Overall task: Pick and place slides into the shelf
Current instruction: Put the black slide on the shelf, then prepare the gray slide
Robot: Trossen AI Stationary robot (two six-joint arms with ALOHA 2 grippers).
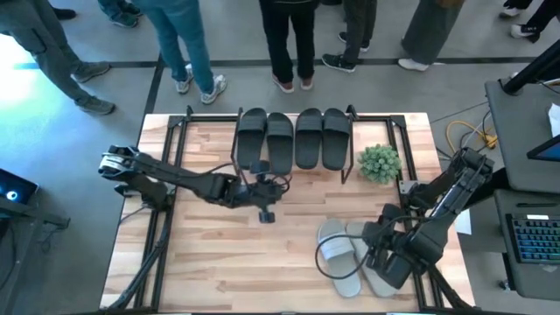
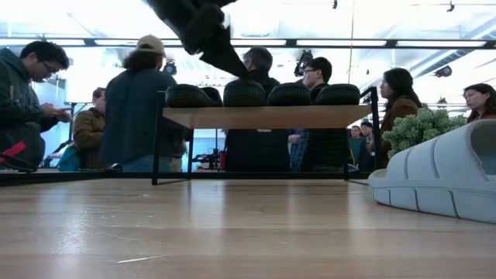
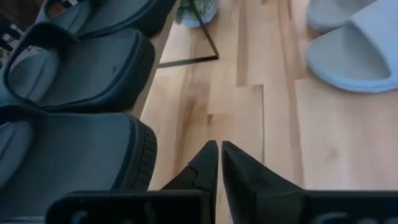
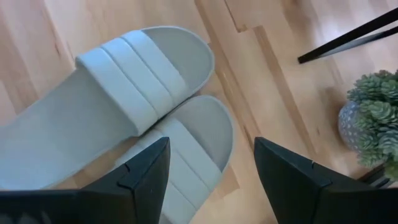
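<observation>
Four dark slides lie side by side on the top board of the shelf, and they also show in the low view and the left wrist view. Two light grey slides rest sole-down on the table near its right front, the pair close together. My right gripper hovers over them, open, with its fingers above the nearer slide. My left gripper is shut and raised above the table just in front of the shelf.
A small potted plant stands at the shelf's right end, between the shelf and the right arm. The shelf's black frame reaches the table there. Bare wood lies in front of the shelf. People stand beyond the far edge.
</observation>
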